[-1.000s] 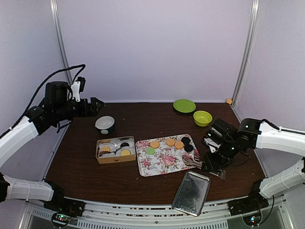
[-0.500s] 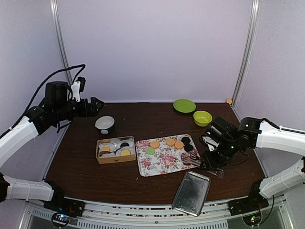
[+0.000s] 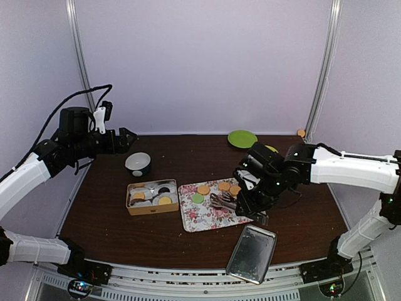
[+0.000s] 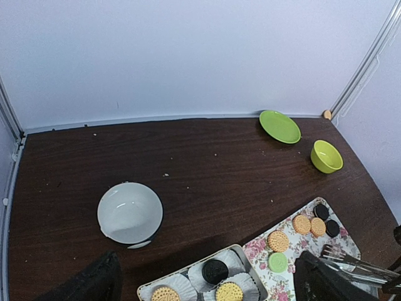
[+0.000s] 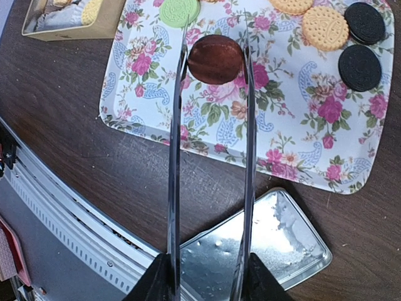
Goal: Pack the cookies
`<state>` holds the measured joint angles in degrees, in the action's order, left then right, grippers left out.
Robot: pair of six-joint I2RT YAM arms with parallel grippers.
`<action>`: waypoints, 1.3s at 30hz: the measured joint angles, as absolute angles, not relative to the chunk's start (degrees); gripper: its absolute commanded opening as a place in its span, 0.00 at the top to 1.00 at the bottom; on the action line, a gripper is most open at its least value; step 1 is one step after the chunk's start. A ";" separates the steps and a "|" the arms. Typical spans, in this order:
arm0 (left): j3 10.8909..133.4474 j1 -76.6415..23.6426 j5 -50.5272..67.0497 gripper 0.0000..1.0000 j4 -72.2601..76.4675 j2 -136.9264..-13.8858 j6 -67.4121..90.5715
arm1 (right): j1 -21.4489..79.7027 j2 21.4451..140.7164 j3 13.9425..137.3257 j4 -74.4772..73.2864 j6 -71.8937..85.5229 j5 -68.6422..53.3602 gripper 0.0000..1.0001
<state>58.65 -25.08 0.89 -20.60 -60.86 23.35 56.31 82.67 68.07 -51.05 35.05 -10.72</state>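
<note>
My right gripper [image 5: 207, 279] is shut on metal tongs [image 5: 175, 125], and it also shows in the top view [image 3: 255, 199]. The tongs' tips pinch a dark red cookie [image 5: 215, 59] over the floral tray [image 5: 294, 132]. On the tray lie a light green cookie [image 5: 178, 10], orange cookies [image 5: 324, 27] and two black cookies [image 5: 359, 67]. A tin box [image 3: 152, 197] left of the tray holds cookies in white paper cups. My left gripper [image 3: 125, 139] is open and empty, high above the table's far left.
A shiny tin lid [image 3: 251, 253] lies near the front edge, below the tray. A white bowl [image 3: 137, 163] stands behind the box. A green plate [image 3: 242, 138] and a yellow-green bowl [image 4: 326, 156] sit at the back right.
My right arm has swung left, carrying the tongs from the tray's right edge to over its middle. The left arm has not moved.
</note>
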 measured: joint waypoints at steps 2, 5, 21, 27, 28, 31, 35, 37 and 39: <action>58.65 -25.08 0.89 0.02 -20.60 -60.86 23.35 | 56.75 86.19 70.04 -50.85 34.20 -10.79 0.64; 58.65 -25.08 0.89 0.02 -20.60 -60.86 23.35 | 57.19 90.28 72.86 -50.78 32.80 -10.92 0.62; 58.65 -25.08 1.23 0.02 -20.58 -60.86 23.55 | 57.69 92.14 74.02 -51.81 30.63 -10.63 0.52; 58.65 -25.08 1.30 0.02 -20.58 -60.86 23.55 | 58.26 92.14 74.00 -51.59 30.57 -10.68 0.50; 58.65 -25.08 1.28 0.02 -20.58 -60.86 23.55 | 58.28 92.16 74.00 -51.59 30.50 -10.68 0.50; 58.65 -25.08 1.28 0.02 -20.58 -60.86 23.57 | 58.50 92.42 74.13 -51.59 30.37 -10.66 0.50; 58.65 -25.08 1.30 0.02 -20.58 -60.86 23.57 | 58.54 93.73 74.89 -51.40 30.20 -10.63 0.52; 58.65 -25.08 1.30 0.02 -20.58 -60.86 23.57 | 58.54 94.45 74.96 -51.33 30.15 -10.63 0.54; 58.65 -25.08 1.30 0.02 -20.58 -60.86 23.57 | 58.54 95.09 74.98 -51.20 30.13 -10.66 0.55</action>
